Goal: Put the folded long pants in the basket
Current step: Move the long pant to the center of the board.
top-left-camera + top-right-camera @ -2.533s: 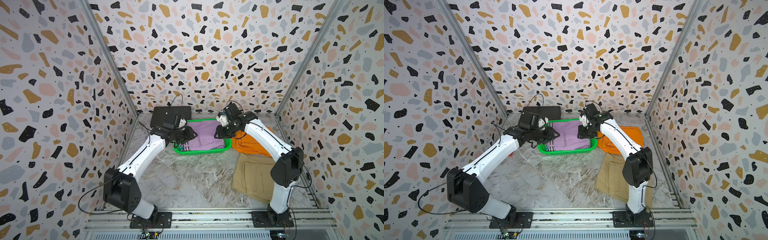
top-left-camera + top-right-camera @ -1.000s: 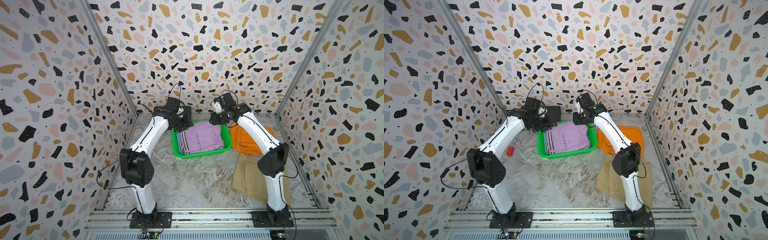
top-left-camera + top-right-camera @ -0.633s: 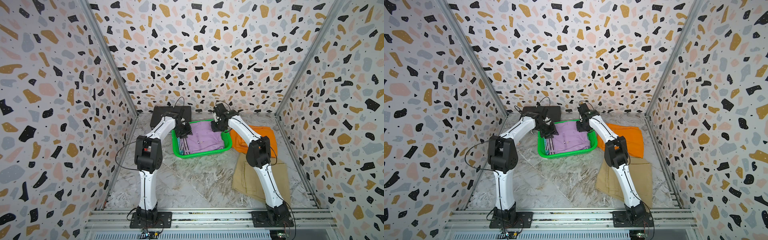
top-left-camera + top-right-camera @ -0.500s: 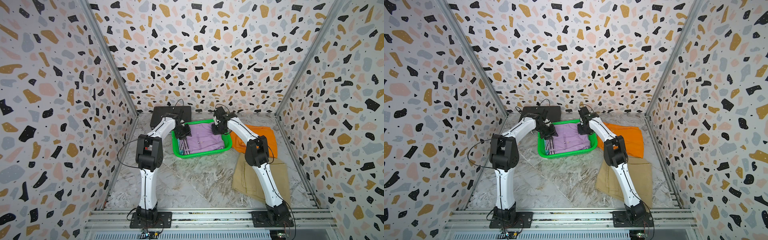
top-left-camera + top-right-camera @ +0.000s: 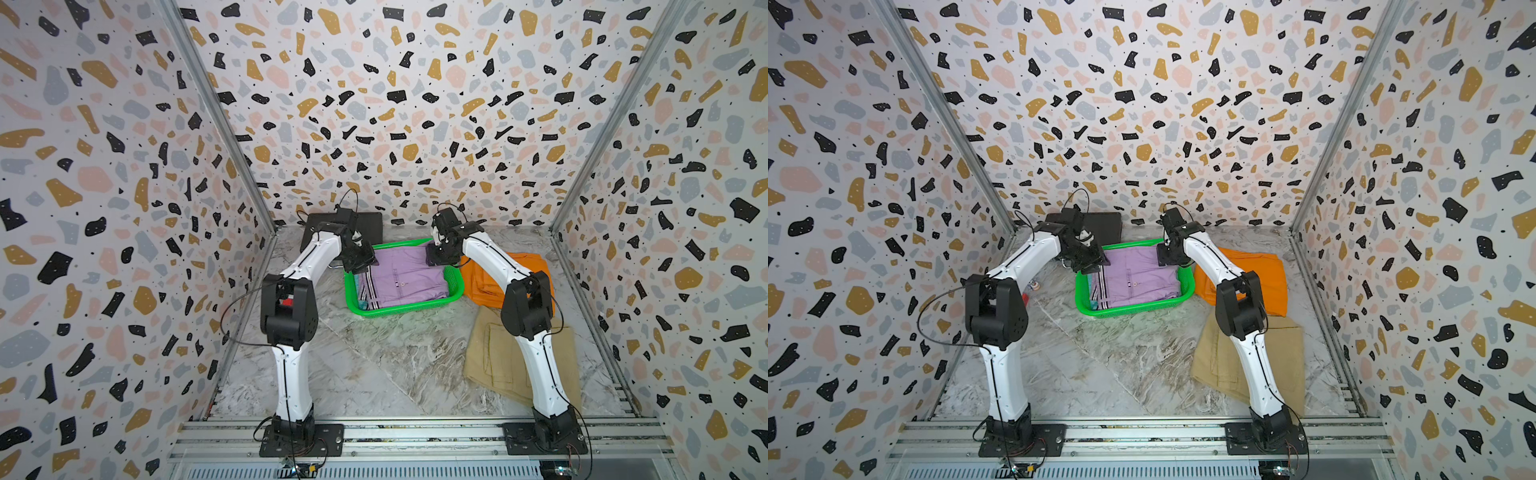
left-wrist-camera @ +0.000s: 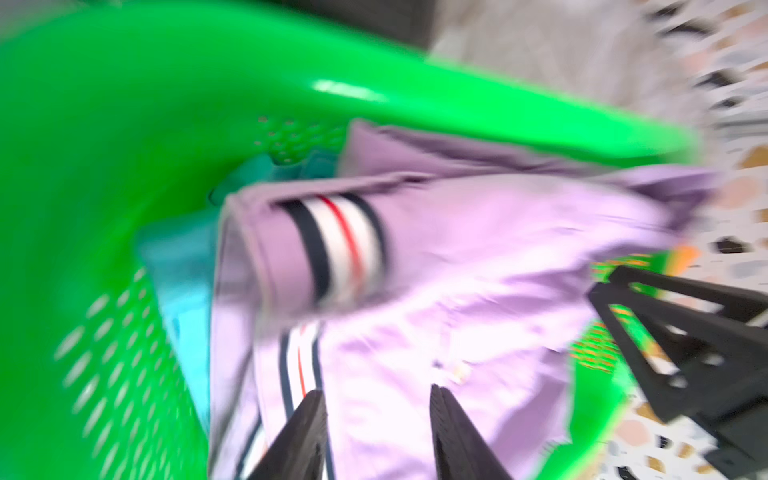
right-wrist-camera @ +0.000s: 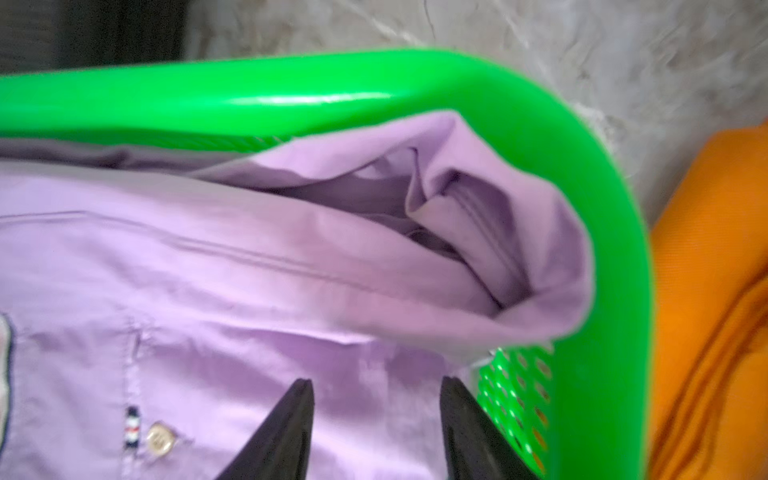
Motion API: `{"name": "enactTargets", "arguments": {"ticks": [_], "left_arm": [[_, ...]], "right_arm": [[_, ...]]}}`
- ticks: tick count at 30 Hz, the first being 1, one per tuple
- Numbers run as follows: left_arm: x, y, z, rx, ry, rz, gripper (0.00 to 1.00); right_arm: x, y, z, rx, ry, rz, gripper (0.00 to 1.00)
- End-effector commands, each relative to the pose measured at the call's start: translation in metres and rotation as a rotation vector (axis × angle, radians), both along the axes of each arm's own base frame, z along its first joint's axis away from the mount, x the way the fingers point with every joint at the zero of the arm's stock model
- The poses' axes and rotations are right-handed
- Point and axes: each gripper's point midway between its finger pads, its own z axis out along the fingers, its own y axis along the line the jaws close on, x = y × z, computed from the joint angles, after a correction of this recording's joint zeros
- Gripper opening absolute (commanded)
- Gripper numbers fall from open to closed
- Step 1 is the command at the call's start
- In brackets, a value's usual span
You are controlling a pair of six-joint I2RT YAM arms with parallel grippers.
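Right wrist: folded lilac cloth pants [image 7: 249,270] in green perforated plastic basket [image 7: 291,87], likely soft, light (pinch thick folded edge); left gripper [image 6: 376,390], right gripper [image 7: 377,380] spread, empty.

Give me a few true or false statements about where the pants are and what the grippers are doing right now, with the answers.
1. The lilac pants lie in the basket. True.
2. The orange pants are in the basket too. False: they lie on the table beside it.
3. Under the lilac pair, cyan pants show. True.
4. The right gripper is clamped on the lilac pants. False: its jaws stand apart above the cloth, nothing between them.
5. The left gripper is open. True.
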Motion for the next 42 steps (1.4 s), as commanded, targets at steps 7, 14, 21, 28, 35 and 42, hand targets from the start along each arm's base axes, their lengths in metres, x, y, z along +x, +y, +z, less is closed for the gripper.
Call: {"name": "enactTargets", "arguments": {"ticks": [7, 14, 21, 28, 35, 42], "left_arm": [[-0.130, -0.054, 0.114, -0.141, -0.245, -0.130, 1.00], [-0.250, -0.118, 0.008, -0.227, -0.108, -0.285, 1.00], [-0.289, -0.157, -0.073, -0.016, -0.068, -0.551, 1.00], [-0.291, -0.206, -0.121, -0.008, 0.025, -0.699, 0.98], [-0.299, -0.235, -0.133, -0.037, 0.094, -0.777, 0.97], [-0.297, -0.244, -0.158, 0.003, 0.177, -0.772, 0.95]], "right_arm": [[-0.074, -0.045, 0.154, 0.182, -0.220, -0.066, 0.84], [-0.137, -0.109, 0.146, 0.182, -0.271, -0.167, 0.97], [-0.160, -0.149, 0.130, 0.164, -0.270, -0.267, 1.00], [-0.168, -0.159, 0.139, 0.192, -0.291, -0.277, 1.00], [-0.174, -0.169, 0.159, 0.188, -0.341, -0.280, 1.00], [-0.168, -0.163, 0.169, 0.215, -0.329, -0.272, 1.00]]}}
